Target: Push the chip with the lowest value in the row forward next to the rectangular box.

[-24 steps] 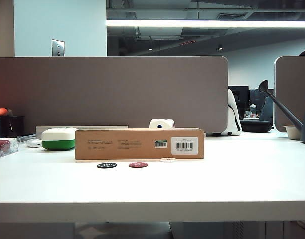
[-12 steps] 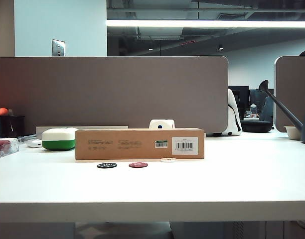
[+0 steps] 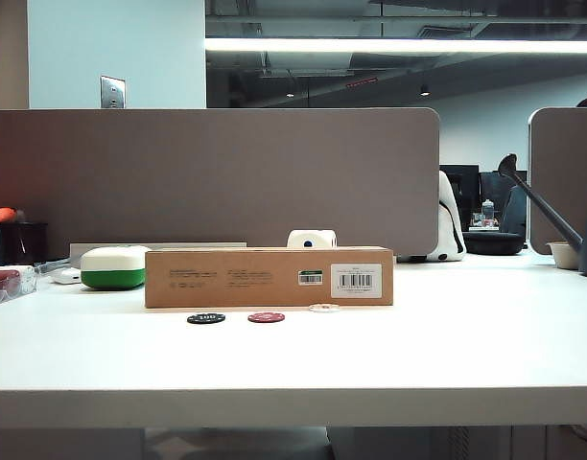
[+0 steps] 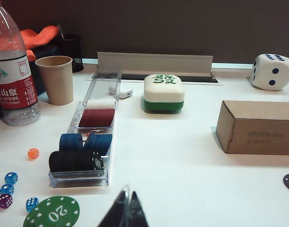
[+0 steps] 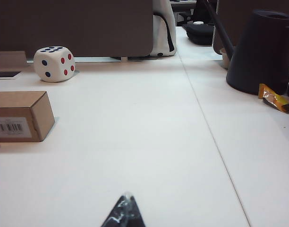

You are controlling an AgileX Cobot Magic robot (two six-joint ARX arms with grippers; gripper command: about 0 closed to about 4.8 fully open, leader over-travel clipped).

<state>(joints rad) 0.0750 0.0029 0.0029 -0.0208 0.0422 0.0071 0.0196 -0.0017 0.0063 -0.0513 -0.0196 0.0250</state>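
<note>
The chip (image 3: 323,308) is lying flat on the worktop (image 3: 293,359), at the right end of the row. It is sitting just in front of the rectangular box (image 3: 269,277), under the white barcode label, and looks very close to it or touching it. The dark red chip (image 3: 266,317) and the black chip (image 3: 206,318) are lying a bit nearer the front edge, so the white one is looking already pushed forward.

The chip is looking small, thin, light and hard. It would probably slide easily on the smooth worktop. It is too flat to pinch well, so a soft push on its near edge with a closed tip seems best. A hard push could make it shoot off sideways.

No arm is showing in the exterior view. The left gripper (image 4: 126,215) is hanging low over the worktop near a clear tray of chips (image 4: 90,137), fingers together and holding nothing. The right gripper (image 5: 124,213) is over bare worktop to the right of the box, fingers closed and empty too
</note>
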